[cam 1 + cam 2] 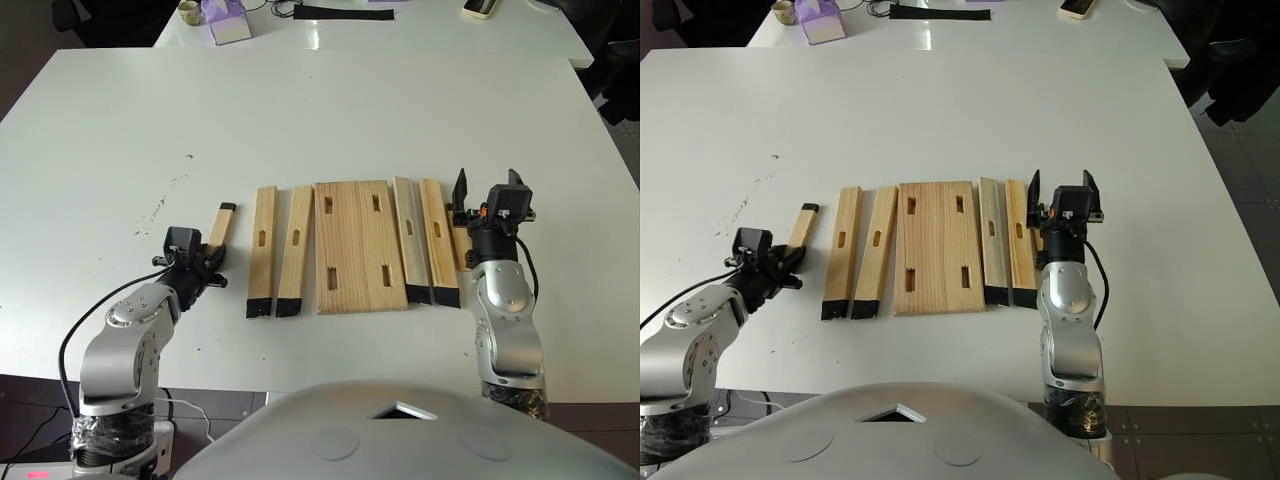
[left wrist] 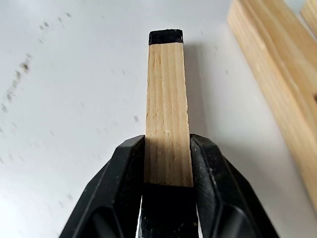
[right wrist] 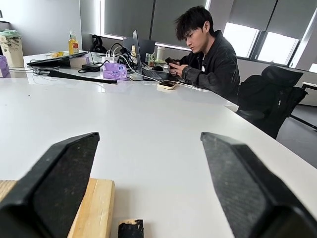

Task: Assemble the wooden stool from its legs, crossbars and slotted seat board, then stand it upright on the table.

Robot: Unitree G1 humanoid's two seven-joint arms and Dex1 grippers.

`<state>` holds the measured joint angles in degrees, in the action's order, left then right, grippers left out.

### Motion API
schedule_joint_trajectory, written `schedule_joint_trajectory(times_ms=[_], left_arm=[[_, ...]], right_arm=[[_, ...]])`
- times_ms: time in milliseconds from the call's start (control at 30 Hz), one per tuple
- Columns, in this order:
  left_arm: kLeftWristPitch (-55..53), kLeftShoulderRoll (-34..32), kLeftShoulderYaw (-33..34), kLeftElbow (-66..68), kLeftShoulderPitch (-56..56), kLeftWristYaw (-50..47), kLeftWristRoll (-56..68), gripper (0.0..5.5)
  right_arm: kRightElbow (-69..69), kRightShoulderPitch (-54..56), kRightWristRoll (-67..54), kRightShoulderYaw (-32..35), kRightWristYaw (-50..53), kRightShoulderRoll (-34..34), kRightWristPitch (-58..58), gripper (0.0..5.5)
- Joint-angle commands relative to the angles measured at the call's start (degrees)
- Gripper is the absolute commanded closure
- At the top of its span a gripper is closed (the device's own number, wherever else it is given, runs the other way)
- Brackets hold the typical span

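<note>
Left wrist view | left gripper clamped on crossbar near one end, left of the legs | right gripper spread wide, empty | crossbar judged light, stiff, smooth: hold across flat sides.

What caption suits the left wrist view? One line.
Left gripper clamps a black-tipped wooden bar over the white table.

An office is indicated: a large white table is adjoined at twelve o'clock by a second table carrying a tissue box, a cup and a laptop; a black office chair and blinded windows are seen behind.
</note>
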<state>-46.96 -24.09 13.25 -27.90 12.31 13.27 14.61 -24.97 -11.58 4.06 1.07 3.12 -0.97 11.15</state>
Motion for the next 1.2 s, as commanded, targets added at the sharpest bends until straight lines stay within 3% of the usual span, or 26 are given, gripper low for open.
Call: schedule_joint_trajectory(times_ms=[33,133,233,300,433,633,1000,1200], left_arm=[[7.8,-3.6,1.2,1.0,-16.0,1.7,-0.3,4.19],[15.6,-6.2,-0.9,-4.2,-27.8,12.0,6.1,4.19],[10.7,-3.6,-0.2,-10.0,-28.1,19.0,23.5,4.19],[7.8,-2.6,-0.7,-11.9,-26.6,20.2,32.8,4.19],[5.8,-2.4,-4.0,-15.2,-27.7,22.2,45.7,4.19],[2.7,-5.2,-5.0,-12.5,-30.8,23.4,59.5,4.19],[4.6,-9.2,-9.5,-12.2,-26.2,29.7,52.9,4.19],[6.5,-9.1,-9.9,-11.8,-25.7,30.2,50.4,4.19]], right_arm=[[-5.7,5.3,-12.8,9.5,-6.8,-5.2,6.3,1.72],[-9.4,6.9,-31.2,17.3,-15.9,-12.1,16.0,1.72],[-13.9,8.0,-55.8,19.9,-27.2,-21.5,26.0,1.72],[-15.5,9.1,-68.1,20.5,-35.0,-28.1,30.0,1.72],[-12.5,16.6,-80.0,17.6,-41.6,-35.2,36.1,1.72],[-8.9,28.6,-87.6,10.6,-42.9,-38.1,40.4,1.72],[-5.4,35.0,-93.7,9.6,-42.3,-41.8,41.8,1.72],[-5.3,33.3,-91.1,9.2,-44.6,-43.8,42.2,2.57]])
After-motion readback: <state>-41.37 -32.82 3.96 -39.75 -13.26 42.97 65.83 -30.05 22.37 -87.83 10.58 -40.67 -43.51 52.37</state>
